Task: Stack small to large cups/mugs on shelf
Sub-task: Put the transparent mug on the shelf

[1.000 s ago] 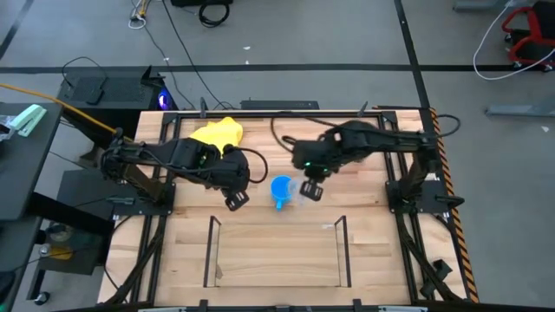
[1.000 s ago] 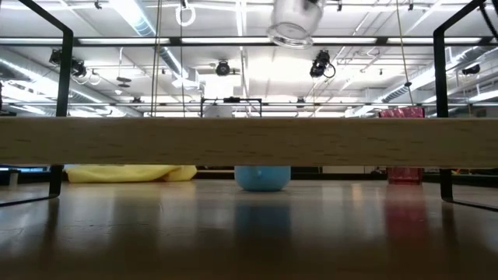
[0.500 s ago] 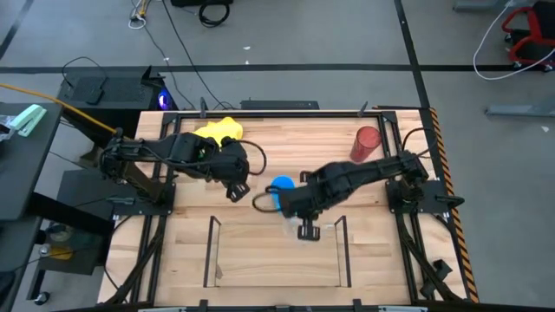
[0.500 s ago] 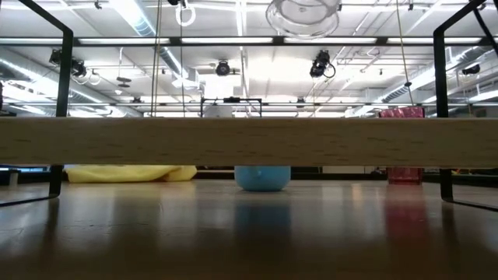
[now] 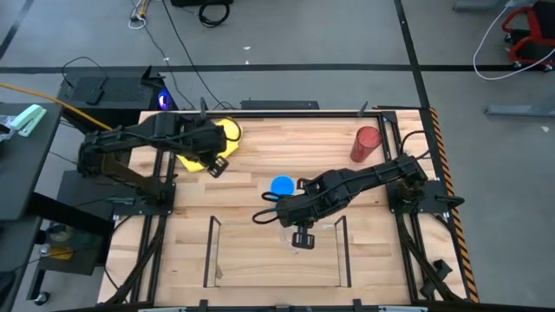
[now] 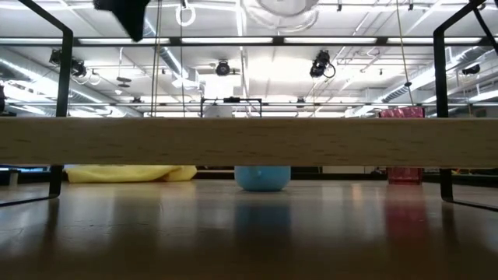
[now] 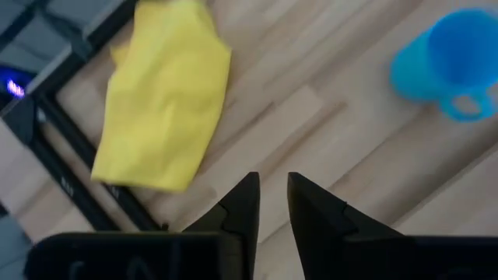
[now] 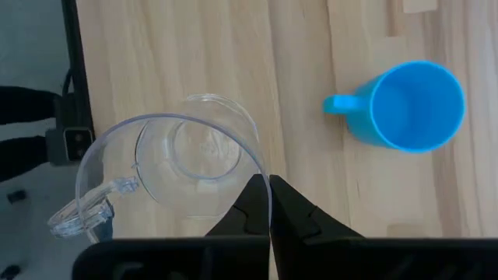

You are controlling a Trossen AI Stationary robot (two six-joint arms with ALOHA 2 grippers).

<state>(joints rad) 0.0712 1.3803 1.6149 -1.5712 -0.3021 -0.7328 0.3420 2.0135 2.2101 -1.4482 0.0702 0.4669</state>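
Observation:
A tiny clear cup (image 8: 179,167) with a handle hangs in my right gripper (image 5: 299,236), which is shut on it above the far edge of the shelf (image 5: 277,260). In the low view the cup (image 6: 280,9) shows high above the shelf's wooden plank (image 6: 249,141). The blue mug (image 5: 282,185) stands upright on the table behind the shelf, and the dark red tumbler (image 5: 366,143) stands at the far right. My left gripper (image 5: 215,165) hovers by the yellow cloth (image 5: 212,134), empty, its fingers a narrow gap apart (image 7: 271,187). My right gripper holds the clear cup by its rim wall (image 8: 261,173), on the side away from the handle, pinched between the two fingers, seemingly one inside and one outside. The fingers come from above, pointing down. The cup hangs below them, mouth up, lifted clear of table and shelf.
The shelf's thin dark uprights (image 5: 212,251) (image 5: 342,247) stand on either side of its plank floor. The black frame rails (image 5: 395,186) run along the table's sides. The blue mug (image 8: 408,105) stands just beyond the held cup.
My right gripper has carried the clear cup from beside the blue mug toward the table's near edge, to above the shelf's far edge. My left gripper has drawn back toward the far left, to the yellow cloth.

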